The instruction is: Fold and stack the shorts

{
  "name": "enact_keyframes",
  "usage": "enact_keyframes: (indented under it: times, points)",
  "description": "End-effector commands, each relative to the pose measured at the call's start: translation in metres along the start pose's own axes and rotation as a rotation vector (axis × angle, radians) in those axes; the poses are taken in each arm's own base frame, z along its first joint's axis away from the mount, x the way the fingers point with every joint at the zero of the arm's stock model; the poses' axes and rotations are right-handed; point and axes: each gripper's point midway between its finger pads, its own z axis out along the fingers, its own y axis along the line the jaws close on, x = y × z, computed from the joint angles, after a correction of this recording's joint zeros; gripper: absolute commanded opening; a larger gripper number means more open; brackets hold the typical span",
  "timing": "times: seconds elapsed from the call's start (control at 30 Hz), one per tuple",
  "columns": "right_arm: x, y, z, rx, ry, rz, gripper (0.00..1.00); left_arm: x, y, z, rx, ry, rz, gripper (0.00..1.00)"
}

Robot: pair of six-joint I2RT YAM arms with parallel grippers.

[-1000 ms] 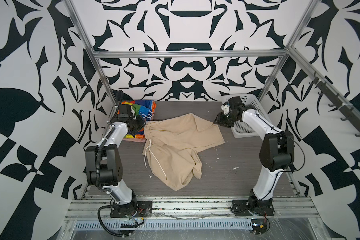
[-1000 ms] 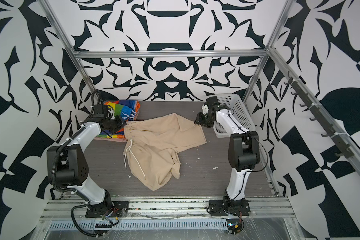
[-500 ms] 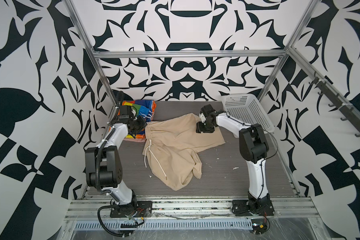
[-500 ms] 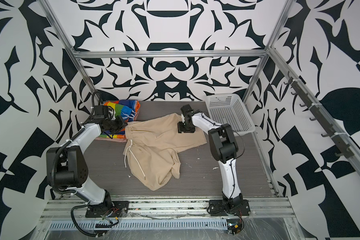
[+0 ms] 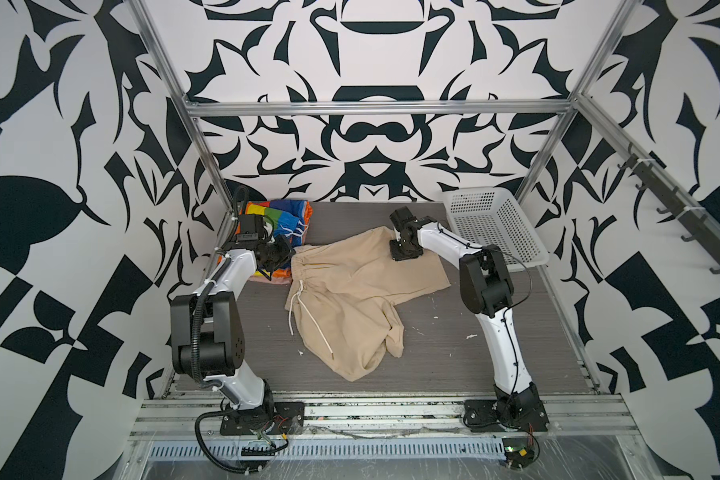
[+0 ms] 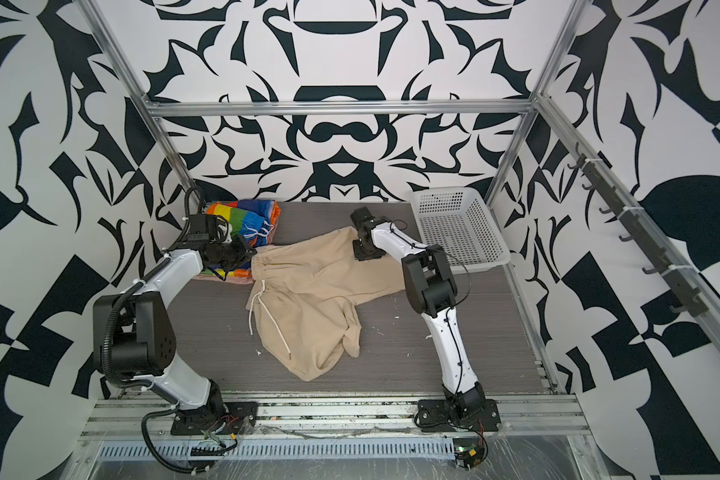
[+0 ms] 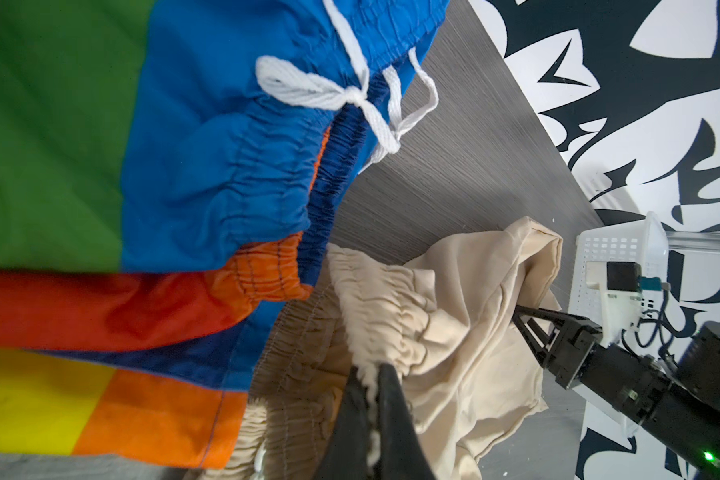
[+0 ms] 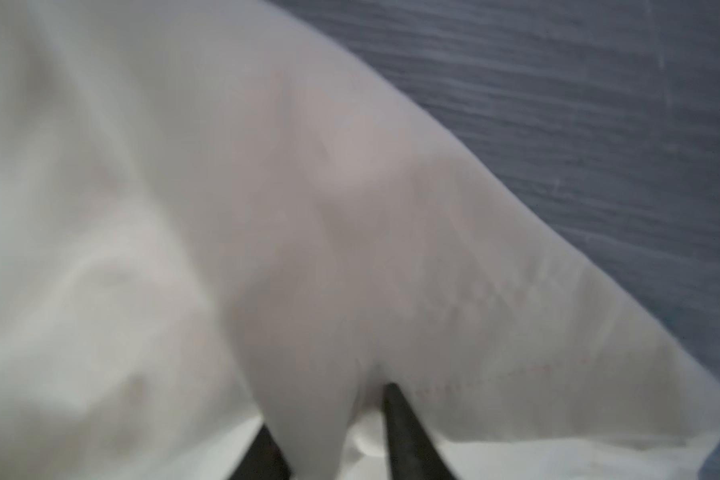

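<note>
The beige shorts (image 5: 350, 291) (image 6: 308, 286) lie spread and rumpled in the middle of the table, drawstring trailing toward the front. At their back-left corner my left gripper (image 5: 288, 254) (image 7: 368, 374) is shut on the gathered waistband. My right gripper (image 5: 400, 255) (image 8: 329, 415) is down on the far leg near its hem, with a ridge of beige cloth pinched between the fingers. The folded rainbow-striped shorts (image 5: 281, 214) (image 7: 184, 145) sit at the back left. A salmon-pink edge (image 5: 267, 279) shows under them.
A white perforated basket (image 5: 491, 224) (image 6: 458, 232) stands at the back right, beside the right arm. Patterned walls and metal frame posts close in the table on three sides. Small white scraps dot the grey tabletop (image 5: 454, 332).
My right gripper has swung left from the basket to the far leg of the beige shorts, and its jaws have narrowed onto the cloth. The left arm has stayed put.
</note>
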Motion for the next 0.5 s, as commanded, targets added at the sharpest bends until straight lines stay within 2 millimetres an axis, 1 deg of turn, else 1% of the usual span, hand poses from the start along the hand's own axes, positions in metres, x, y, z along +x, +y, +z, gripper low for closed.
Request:
enact_keyframes:
  times: [0.0, 0.03, 0.07, 0.17, 0.2, 0.27, 0.33, 0.37, 0.4, 0.43, 0.47]
  points:
    - [-0.006, -0.005, -0.017, 0.047, -0.015, -0.01, 0.11, -0.001, -0.01, -0.011, 0.031, -0.018, 0.012, 0.0]
    - [-0.01, -0.008, -0.024, 0.06, -0.027, -0.014, 0.03, -0.003, -0.011, -0.014, 0.035, -0.024, 0.013, 0.0]
    - [-0.014, -0.01, -0.032, 0.064, -0.042, -0.013, 0.0, -0.005, -0.012, -0.016, 0.036, -0.033, 0.015, 0.0]
    - [-0.032, -0.019, -0.068, 0.044, -0.106, 0.014, 0.0, -0.019, -0.019, -0.032, 0.043, -0.083, 0.039, 0.0]
    - [-0.039, -0.024, -0.084, 0.032, -0.134, 0.029, 0.0, -0.025, -0.023, -0.039, 0.043, -0.102, 0.054, 0.0]
    - [-0.05, -0.033, -0.114, 0.003, -0.186, 0.063, 0.0, -0.039, -0.04, -0.057, 0.061, -0.145, 0.097, 0.0]
    - [-0.062, -0.044, -0.147, -0.049, -0.245, 0.109, 0.0, -0.056, -0.064, -0.083, 0.092, -0.216, 0.143, 0.0]
    - [-0.066, -0.047, -0.161, -0.07, -0.269, 0.126, 0.0, -0.061, -0.076, -0.096, 0.108, -0.246, 0.163, 0.0]
    - [-0.07, -0.053, -0.177, -0.093, -0.296, 0.149, 0.0, -0.068, -0.091, -0.113, 0.127, -0.287, 0.187, 0.0]
    - [-0.075, -0.058, -0.198, -0.117, -0.333, 0.168, 0.0, -0.074, -0.106, -0.132, 0.147, -0.328, 0.21, 0.0]
    - [-0.077, -0.061, -0.214, -0.138, -0.361, 0.181, 0.0, -0.077, -0.12, -0.149, 0.167, -0.36, 0.233, 0.0]
